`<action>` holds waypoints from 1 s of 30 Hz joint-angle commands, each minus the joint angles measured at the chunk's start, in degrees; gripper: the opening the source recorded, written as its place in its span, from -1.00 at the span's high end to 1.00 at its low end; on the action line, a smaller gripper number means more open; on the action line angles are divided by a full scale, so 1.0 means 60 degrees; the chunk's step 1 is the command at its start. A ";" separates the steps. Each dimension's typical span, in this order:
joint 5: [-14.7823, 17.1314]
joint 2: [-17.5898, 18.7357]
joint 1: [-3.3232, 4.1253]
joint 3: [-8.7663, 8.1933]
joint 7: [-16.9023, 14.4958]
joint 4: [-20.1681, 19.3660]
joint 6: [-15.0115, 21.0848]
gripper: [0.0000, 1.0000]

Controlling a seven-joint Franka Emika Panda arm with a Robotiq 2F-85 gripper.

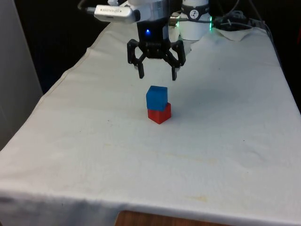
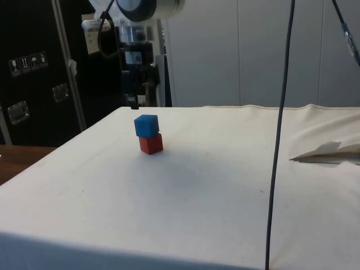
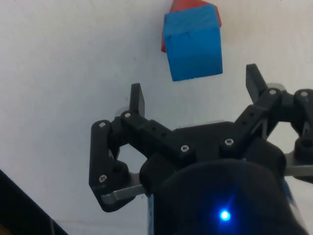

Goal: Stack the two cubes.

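Blue cube (image 1: 156, 98) sat on top of the red cube (image 1: 160, 113), near the middle of the white cloth (image 1: 94, 141), turned a little askew to the red one. Gripper (image 1: 157, 74) hung above the stack and slightly toward the robot's end, fingers (image 1: 140, 69) spread wide, holding nothing, clear of both cubes. Side view put the gripper (image 2: 134, 103) just above and behind the blue cube (image 2: 147, 125)

Your end effector (image 1: 157, 74) hangs in the upper middle of the front view, pointing straight down, fingers (image 3: 138, 98) spread wide and holding nothing.
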 commanded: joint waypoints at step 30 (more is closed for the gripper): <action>-0.0974 -0.1595 0.0411 0.0258 0.0926 -0.0306 -0.1327 -1.00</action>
